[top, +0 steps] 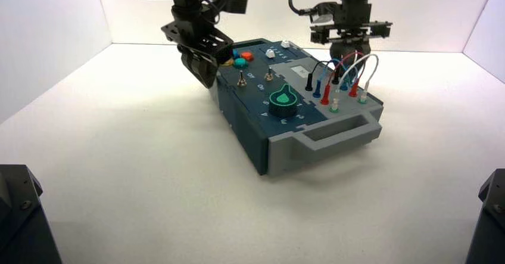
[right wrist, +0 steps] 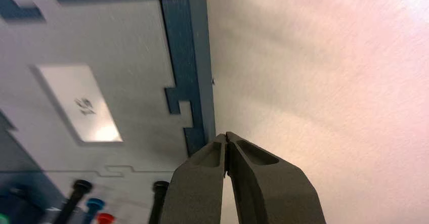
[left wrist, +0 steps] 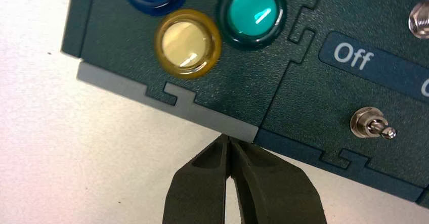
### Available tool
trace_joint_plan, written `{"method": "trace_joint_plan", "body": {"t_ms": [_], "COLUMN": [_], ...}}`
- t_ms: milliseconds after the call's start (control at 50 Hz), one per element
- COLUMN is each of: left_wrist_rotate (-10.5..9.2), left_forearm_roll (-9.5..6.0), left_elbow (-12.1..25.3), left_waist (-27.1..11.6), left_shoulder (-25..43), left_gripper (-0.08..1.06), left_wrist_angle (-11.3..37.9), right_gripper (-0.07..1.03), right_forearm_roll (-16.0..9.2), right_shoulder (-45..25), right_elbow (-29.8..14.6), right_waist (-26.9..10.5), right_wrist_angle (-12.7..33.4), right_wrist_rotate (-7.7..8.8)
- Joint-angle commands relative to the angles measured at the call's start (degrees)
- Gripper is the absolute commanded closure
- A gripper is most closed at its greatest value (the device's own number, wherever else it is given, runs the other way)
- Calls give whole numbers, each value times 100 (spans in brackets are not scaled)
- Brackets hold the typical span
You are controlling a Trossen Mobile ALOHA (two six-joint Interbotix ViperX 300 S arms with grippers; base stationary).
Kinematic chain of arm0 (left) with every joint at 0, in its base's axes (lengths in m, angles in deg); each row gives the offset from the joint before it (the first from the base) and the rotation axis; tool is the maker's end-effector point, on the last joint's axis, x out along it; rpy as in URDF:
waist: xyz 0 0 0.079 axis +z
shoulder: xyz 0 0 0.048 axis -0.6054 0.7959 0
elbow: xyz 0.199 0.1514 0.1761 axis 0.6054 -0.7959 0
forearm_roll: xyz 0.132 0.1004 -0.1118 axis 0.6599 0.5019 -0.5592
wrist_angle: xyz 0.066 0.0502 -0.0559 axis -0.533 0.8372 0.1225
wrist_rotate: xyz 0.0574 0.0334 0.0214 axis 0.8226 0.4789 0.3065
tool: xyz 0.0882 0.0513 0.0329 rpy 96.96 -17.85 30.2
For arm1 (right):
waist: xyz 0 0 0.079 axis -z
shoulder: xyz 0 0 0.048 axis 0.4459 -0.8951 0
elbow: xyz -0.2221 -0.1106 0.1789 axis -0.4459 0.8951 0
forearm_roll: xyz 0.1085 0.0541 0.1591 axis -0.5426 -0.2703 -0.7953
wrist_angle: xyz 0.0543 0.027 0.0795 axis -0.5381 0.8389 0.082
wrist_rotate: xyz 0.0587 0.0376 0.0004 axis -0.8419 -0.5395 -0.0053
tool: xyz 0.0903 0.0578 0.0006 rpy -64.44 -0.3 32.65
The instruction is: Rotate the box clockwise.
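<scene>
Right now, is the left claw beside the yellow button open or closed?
Closed. The left gripper has its fingertips pressed together, holding nothing, at the box edge.

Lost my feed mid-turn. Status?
Left gripper shut, tips at box edge by yellow button. Right gripper shut at opposite long edge. Nothing in the way.

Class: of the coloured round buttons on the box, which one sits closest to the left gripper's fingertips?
The yellow button: it sits nearest the box edge where the shut left gripper touches; the teal and blue ones lie farther in.
</scene>
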Motion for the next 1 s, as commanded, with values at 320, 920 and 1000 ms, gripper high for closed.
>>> {"method": "trace_joint_plan", "body": {"t_ms": [320,920,1000], "left_wrist_rotate": [-70,-308,-404], "left_forearm_roll": [0,-18,-18], "left_elbow": [352,-35,-167], "left_waist": [105,-255,-264], "left_shoulder": [-1591,-2470,-2566], "left_gripper": [101,101,101], "left_wrist_angle": [835,1477,1477], "right_gripper": [99,99,99], "right_forearm_roll": [-88,-483,-492], "right_shoulder": [1037,2162,2443], "right_elbow": [-149,536,668], "right_waist": [123,-1222,-1222], "right_wrist_angle": [193,413,413], "right_wrist_rotate": [-18,-211,-246]}}
